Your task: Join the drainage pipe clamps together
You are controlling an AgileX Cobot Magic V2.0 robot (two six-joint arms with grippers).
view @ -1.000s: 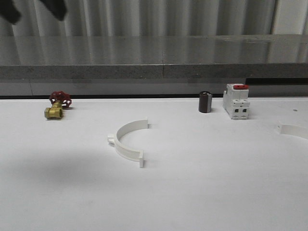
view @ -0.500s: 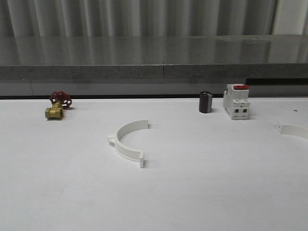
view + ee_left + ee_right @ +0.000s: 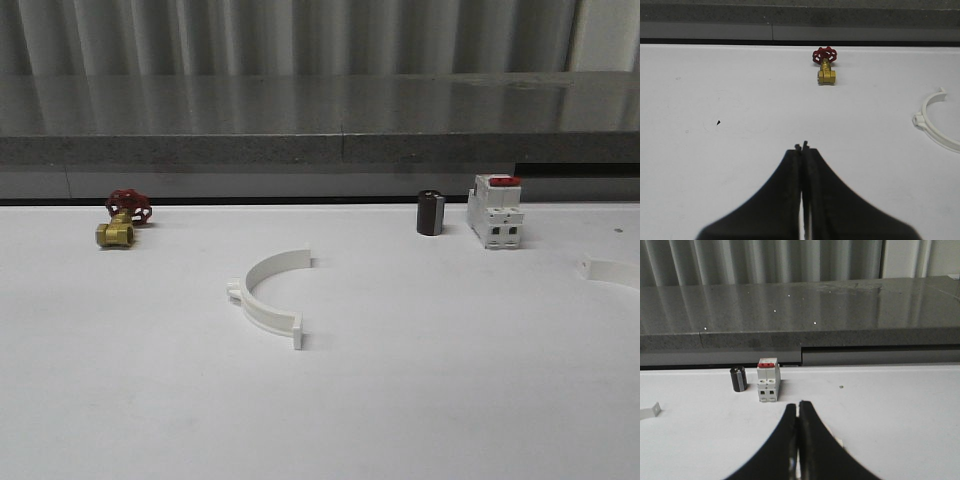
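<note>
White bench (image 3: 400, 400) surface extends toward a grey ledge backed by corrugated metal panelling.

One drainage pipe clamp (image 3: 268, 295) lies flat near the centre of the bench, its curve opening toward my right, with a small tab at each end. I also see part of it in my left wrist view (image 3: 935, 122). The second clamp half (image 3: 612, 271) lies well apart from the first, at the far right edge of the front view, partly cut off.

A brass valve with a red handwheel (image 3: 121, 220) sits at the rear left of the bench. A small dark cylinder (image 3: 429, 213) stands upright at the rear right, just beside a white breaker with a red switch (image 3: 495, 211).

My left fingers (image 3: 802, 146) are pressed together, holding nothing, above bare bench. My right fingers (image 3: 798, 405) are likewise pressed together and empty, pointed toward the breaker.
</note>
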